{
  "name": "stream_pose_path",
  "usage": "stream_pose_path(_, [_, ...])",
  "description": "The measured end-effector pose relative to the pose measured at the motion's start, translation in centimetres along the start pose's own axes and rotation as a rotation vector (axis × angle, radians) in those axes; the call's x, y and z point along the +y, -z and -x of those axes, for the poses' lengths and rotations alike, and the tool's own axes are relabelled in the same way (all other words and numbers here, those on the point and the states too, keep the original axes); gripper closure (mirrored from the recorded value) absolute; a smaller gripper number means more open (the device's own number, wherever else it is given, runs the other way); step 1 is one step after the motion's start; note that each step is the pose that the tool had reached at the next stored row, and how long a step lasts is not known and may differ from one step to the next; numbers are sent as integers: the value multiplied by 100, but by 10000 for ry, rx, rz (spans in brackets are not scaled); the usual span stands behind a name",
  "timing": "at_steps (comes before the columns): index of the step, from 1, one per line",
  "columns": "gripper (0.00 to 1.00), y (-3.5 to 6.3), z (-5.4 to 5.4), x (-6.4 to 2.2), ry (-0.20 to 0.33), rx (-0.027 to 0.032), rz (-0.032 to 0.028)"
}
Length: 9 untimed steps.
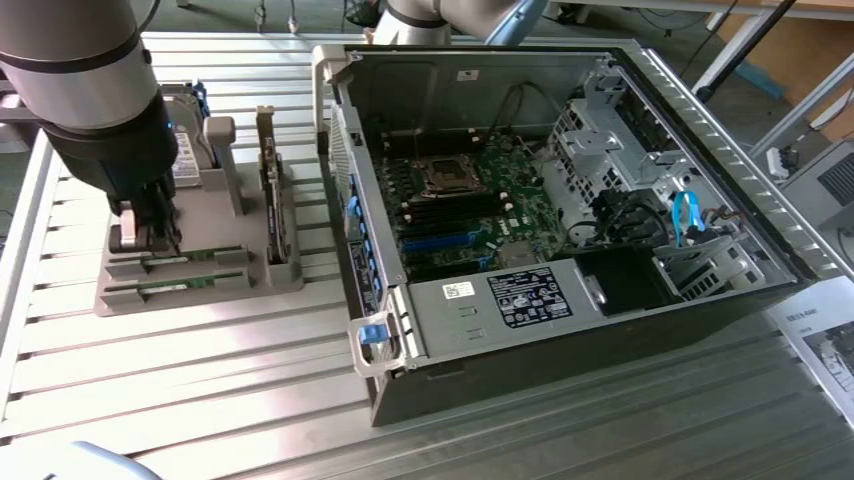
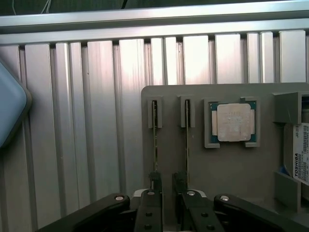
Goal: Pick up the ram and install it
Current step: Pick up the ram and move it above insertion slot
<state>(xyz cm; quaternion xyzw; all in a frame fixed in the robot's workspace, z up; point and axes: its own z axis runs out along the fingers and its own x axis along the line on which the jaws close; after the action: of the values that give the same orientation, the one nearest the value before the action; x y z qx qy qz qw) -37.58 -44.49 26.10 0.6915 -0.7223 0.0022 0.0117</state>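
Two green ram sticks stand on edge in the slots of a grey holder (image 1: pixel 214 225): one ram (image 1: pixel 200 259) behind, the other ram (image 1: pixel 187 290) in front. In the wrist view they are thin lines, ram (image 2: pixel 155 140) and ram (image 2: pixel 187 140), running across the holder (image 2: pixel 217 183). My gripper (image 1: pixel 144 240) hangs low over the holder's end at the exterior view's left. It is open (image 2: pixel 168 186), with bare holder showing in the gap between the dark fingers (image 2: pixel 153 193) and nothing held. The fingertips hang close together, not one over each stick.
The holder also carries a CPU (image 2: pixel 234 122), a labelled hard drive (image 1: pixel 187 150) (image 2: pixel 300 153) and an upright expansion card (image 1: pixel 274 195). An open computer case (image 1: pixel 694 130) lies at the exterior view's right, its motherboard (image 1: pixel 461 205) exposed. Everything rests on a slatted aluminium table (image 1: pixel 200 380).
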Motion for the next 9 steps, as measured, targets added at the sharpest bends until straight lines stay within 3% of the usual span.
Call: stream_pose_path(9, [76, -1, -38, -2, 0, -1, -1])
